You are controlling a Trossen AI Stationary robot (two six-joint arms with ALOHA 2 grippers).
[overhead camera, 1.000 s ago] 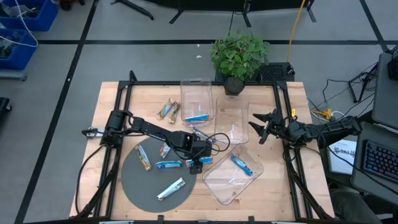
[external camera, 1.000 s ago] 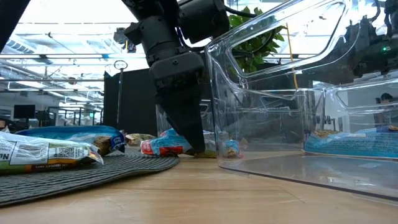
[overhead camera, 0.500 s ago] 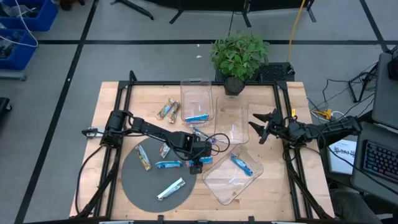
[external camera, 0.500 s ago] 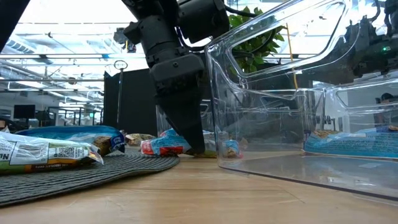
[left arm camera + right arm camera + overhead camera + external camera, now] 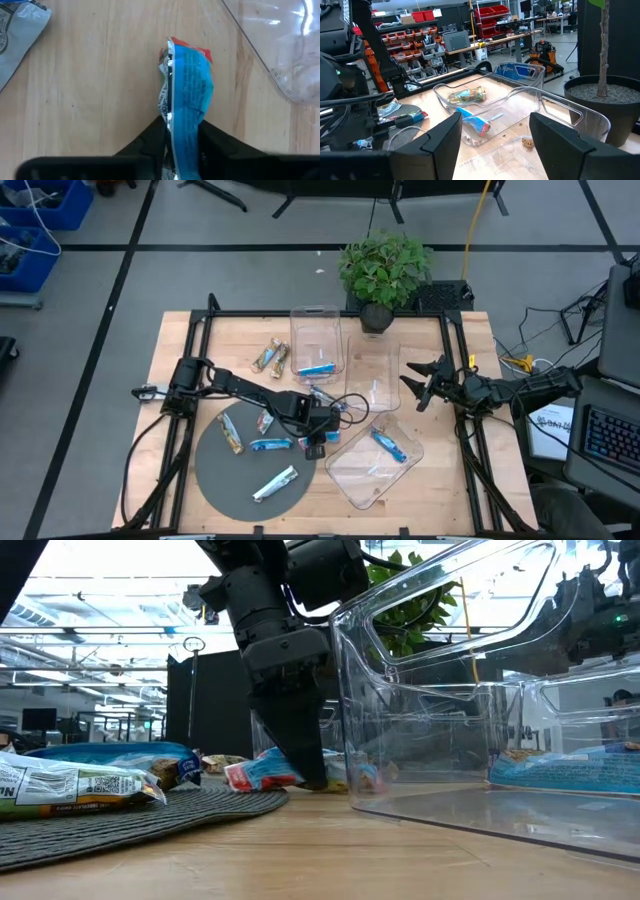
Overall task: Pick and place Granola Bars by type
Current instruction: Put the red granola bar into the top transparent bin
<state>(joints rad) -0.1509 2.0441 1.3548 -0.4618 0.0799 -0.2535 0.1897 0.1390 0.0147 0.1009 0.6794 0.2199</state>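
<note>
Since a second ago the left hand has narrowed its two dark fingers onto a bright blue foil-wrapped granola bar, which lies on the wooden table just beside the round grey mat and the nearest clear plastic bin. This looks like the grasp step; next comes a lift and a carry to the bin holding blue bars. Farther right, the right hand waits open above the table's edge.
</note>
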